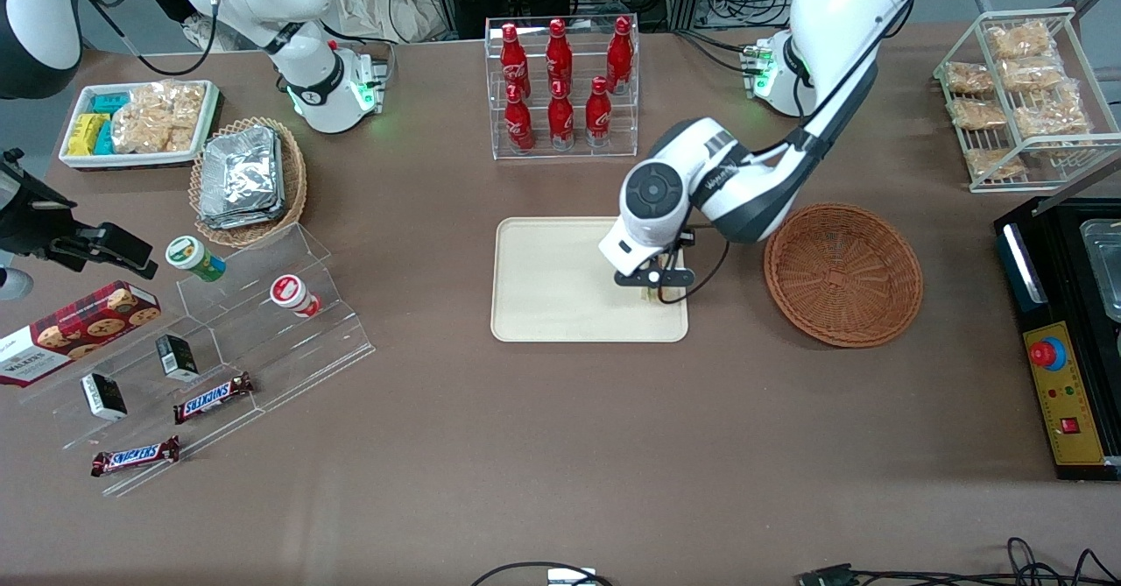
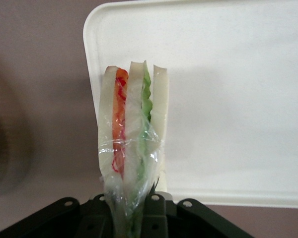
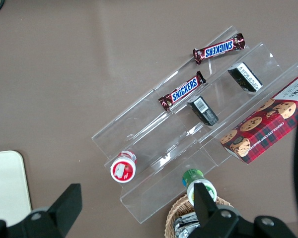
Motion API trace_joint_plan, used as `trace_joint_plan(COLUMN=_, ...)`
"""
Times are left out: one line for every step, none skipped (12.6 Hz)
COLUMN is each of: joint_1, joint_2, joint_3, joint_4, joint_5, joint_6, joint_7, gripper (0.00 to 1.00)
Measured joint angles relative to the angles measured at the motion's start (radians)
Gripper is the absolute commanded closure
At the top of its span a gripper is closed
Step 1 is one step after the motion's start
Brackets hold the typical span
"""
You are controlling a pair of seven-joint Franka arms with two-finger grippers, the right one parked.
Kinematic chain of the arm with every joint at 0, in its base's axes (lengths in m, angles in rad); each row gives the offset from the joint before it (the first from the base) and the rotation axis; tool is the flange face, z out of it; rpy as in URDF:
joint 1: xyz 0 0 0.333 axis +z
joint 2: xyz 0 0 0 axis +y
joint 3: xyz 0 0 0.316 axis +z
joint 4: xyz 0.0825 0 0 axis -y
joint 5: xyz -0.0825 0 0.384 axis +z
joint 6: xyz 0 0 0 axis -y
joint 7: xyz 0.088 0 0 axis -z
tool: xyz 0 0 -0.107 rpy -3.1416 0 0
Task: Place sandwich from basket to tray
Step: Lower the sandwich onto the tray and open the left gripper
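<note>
The sandwich [image 2: 131, 163], a clear-wrapped wedge of three white bread layers with an orange-red filling and a green filling between them, is clamped at its lower end between the fingers of the left arm's gripper [image 1: 652, 290], so the claw is closed on it. In the wrist view the wedge stands on edge over one rounded corner of the tray [image 2: 228, 74], with bare brown tabletop beside that corner; whether it touches the tray surface cannot be told. In the front view only a sliver of the sandwich [image 1: 650, 294] shows under the black finger mount, above the tray [image 1: 543, 297] at about 4 o'clock from the tray's centre, close to the short edge nearest the basket. The basket [image 1: 842, 272], reddish-brown and round, sits on the table [image 1: 560, 446] at 3 o'clock from the gripper, just apart from the tray, and no sandwich shows in it. At 12 o'clock from the tray, farther from the front camera, a clear rack holds red bottles [image 1: 559, 78]. Toward the parked arm's end of the table lie a tan basket of foil packets [image 1: 247, 179] and a stepped clear display [image 1: 254, 341] with chocolate bars [image 1: 213, 398] and two small cups [image 1: 293, 294].
</note>
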Motion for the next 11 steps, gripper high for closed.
trace_joint_plan(joint_1=0.002, joint_2=0.013, joint_3=0.010, joint_4=-0.017, joint_5=0.000, joint_6=0.040, joint_7=0.000, gripper=1.00)
trace_joint_plan(joint_1=0.003, joint_2=0.028, joint_3=0.015, joint_4=-0.028, joint_5=0.000, joint_6=0.072, joint_7=-0.001, gripper=1.00)
trace_joint_plan(joint_1=0.003, joint_2=0.042, joint_3=0.017, joint_4=-0.035, joint_5=0.000, joint_6=0.100, joint_7=-0.003, gripper=1.00)
trace_joint_plan(joint_1=0.003, joint_2=0.054, joint_3=0.017, joint_4=-0.037, joint_5=0.000, joint_6=0.117, joint_7=-0.005, gripper=1.00)
trace_joint_plan(joint_1=0.003, joint_2=0.063, joint_3=0.018, joint_4=-0.038, joint_5=0.000, joint_6=0.125, joint_7=-0.006, gripper=0.96)
trace_joint_plan(joint_1=0.003, joint_2=0.069, joint_3=0.023, joint_4=-0.038, joint_5=0.000, joint_6=0.129, joint_7=-0.007, gripper=0.38)
trace_joint_plan(joint_1=0.003, joint_2=0.075, joint_3=0.027, joint_4=-0.038, joint_5=0.000, joint_6=0.133, joint_7=-0.007, gripper=0.00)
trace_joint_plan(joint_1=0.003, joint_2=0.077, joint_3=0.031, joint_4=-0.038, joint_5=0.000, joint_6=0.135, joint_7=-0.007, gripper=0.00)
trace_joint_plan(joint_1=0.003, joint_2=0.078, joint_3=0.032, joint_4=-0.038, joint_5=0.000, joint_6=0.135, joint_7=-0.007, gripper=0.00)
trace_joint_plan(joint_1=0.004, joint_2=0.077, joint_3=0.032, joint_4=-0.038, joint_5=0.000, joint_6=0.135, joint_7=-0.007, gripper=0.00)
trace_joint_plan(joint_1=0.004, joint_2=0.077, joint_3=0.032, joint_4=-0.038, joint_5=0.000, joint_6=0.135, joint_7=-0.008, gripper=0.00)
